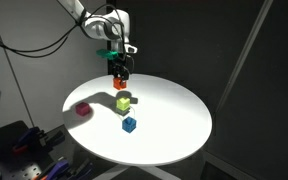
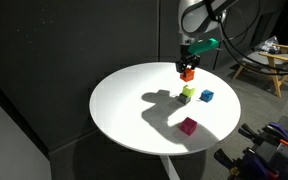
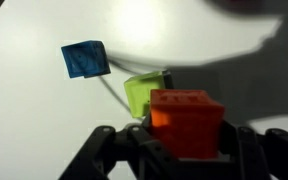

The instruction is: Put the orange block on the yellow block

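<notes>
The pincer (image 1: 121, 64) was pinching the orange block (image 1: 118, 85) by two opposite sides. It held the block up in the air above the round white counter (image 1: 174, 115).

The yellow block (image 1: 123, 102) sat on a dark grey block at six o'clock from the orange block in both exterior views. There was a gap between the orange and yellow blocks, so they were apart and not touching.

In the wrist view the orange block (image 3: 186, 120) sat between the dark fingers (image 3: 106, 150). The yellow block (image 3: 144, 92) peeked out at about eleven o'clock from it. A blue cube (image 3: 84, 60) lay farther off at ten o'clock. In an exterior view a pink cube (image 1: 83, 110) sat at about nine o'clock from the yellow block, near the counter's edge.

The orange block looked small, hard and light. It would likely not squash. Its flat sides were a good place to hold it, just as the pincer did. The sides looked smooth, so a loose hold might let it slip. The yellow block was the same size, so its top gave little room. The orange block would need to come down straight and centered, or it might tip off.
</notes>
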Robot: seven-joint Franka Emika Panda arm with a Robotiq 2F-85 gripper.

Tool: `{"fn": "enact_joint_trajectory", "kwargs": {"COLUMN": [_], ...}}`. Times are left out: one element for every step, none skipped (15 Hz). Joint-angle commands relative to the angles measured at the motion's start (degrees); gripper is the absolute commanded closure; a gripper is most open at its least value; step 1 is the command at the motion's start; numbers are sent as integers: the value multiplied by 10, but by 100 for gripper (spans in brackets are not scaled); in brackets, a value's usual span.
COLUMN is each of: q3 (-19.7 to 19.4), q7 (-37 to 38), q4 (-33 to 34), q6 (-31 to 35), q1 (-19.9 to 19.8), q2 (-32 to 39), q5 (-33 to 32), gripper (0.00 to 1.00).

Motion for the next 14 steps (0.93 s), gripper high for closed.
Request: {"fn": "enact_joint_trajectory", "kwargs": {"q3": [-1, -2, -1, -2, -2, -2, -2, -2, -2, -2, -2, -2, -2, -3], "q7": [-3, -5, -7, -7, -8, -8, -8, -7, -7, -7, -7, -8, -8, -8], "q4": [-13, -12, -11, -10, -6, -5, -2, 1, 4, 6, 8, 10, 12, 13], "q6": [4, 7, 8, 10, 12, 14, 16, 18, 22, 25, 29, 31, 34, 36], "q1": [-12, -14, -17, -18, -19, -20, -20, -19, -19, -19, -18, -18, -18, -18], "q2": [-6, -2, 2, 7, 13, 17, 23, 29, 34, 40, 45, 49, 53, 57], "q5": [3, 3, 5, 4, 4, 5, 4, 3, 4, 4, 3, 4, 4, 4], "gripper": [77, 77, 77, 77, 77, 77, 77, 77, 77, 77, 77, 77, 77, 77]}}
